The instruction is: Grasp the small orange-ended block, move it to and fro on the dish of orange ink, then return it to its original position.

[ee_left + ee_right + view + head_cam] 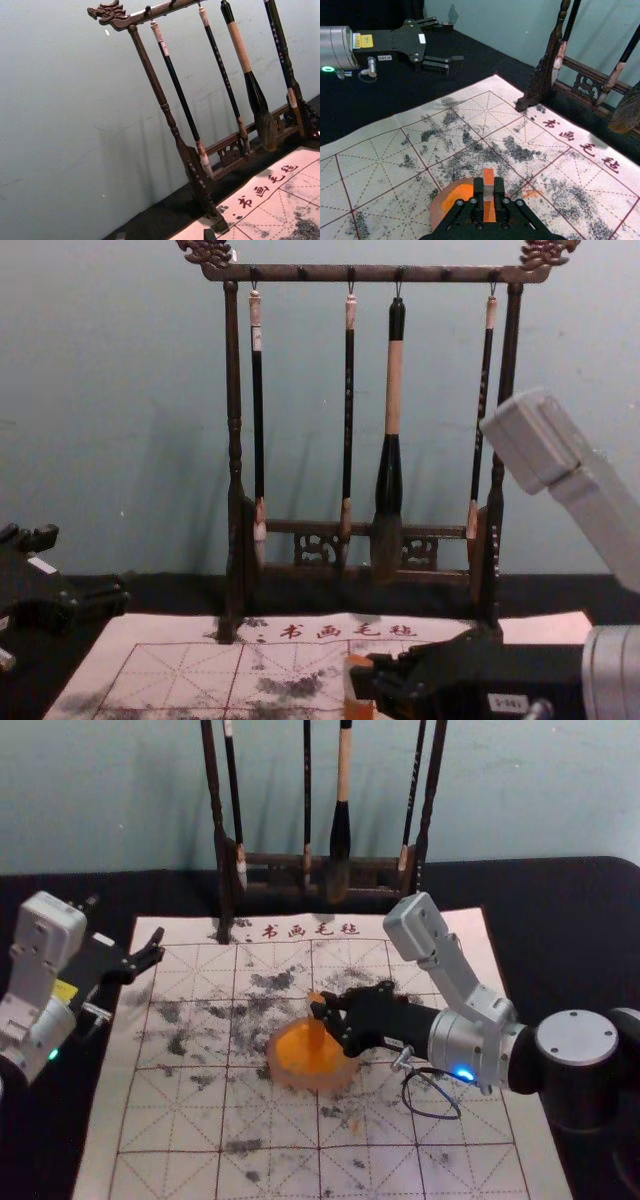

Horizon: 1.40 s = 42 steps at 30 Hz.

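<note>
While the right pincer (489, 187) pinches the small orange-ended block (488, 175) upright over the round, pale dish (280, 1070) of orange ink, inking appears under way. Next, stroke it to and fro. The left pincer (159, 946) hangs spread, left of the dish.

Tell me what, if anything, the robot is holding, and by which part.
The right gripper holds the orange-ended block by its pale middle, between the orange ends. The left gripper, open, holds nothing.

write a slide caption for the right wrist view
Right gripper holding the orange-ended block at the ink dish, the open left gripper seen against the black table.
</note>
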Motion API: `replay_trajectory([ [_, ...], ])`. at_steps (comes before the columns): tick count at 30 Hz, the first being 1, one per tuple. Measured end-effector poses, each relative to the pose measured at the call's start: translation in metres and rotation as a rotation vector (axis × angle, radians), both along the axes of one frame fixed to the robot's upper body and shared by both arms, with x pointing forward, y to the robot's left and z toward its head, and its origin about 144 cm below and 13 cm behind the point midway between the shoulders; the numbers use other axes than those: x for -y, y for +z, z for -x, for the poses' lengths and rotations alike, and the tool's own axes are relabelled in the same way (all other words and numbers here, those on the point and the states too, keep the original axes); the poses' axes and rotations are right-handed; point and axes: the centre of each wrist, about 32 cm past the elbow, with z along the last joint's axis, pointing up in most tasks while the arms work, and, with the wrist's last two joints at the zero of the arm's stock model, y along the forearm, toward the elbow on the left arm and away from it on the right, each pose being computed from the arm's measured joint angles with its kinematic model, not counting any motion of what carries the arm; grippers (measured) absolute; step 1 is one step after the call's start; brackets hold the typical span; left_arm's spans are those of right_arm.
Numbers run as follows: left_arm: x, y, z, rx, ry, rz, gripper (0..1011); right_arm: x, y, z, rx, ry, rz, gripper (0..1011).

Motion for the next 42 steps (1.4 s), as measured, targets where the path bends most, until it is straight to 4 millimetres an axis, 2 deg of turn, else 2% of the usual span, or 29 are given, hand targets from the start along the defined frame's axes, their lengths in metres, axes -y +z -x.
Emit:
replay_trajectory([
  [22,0.0,0.0,0.0,0.0,0.0,0.0,1001,0.002,-0.002,0.0,-0.007,-0.025,0.008,108],
  [42,0.0,0.0,0.0,0.0,0.0,0.0,1001,0.016,0.0,0.007,-0.016,-0.018,0.01,109],
])
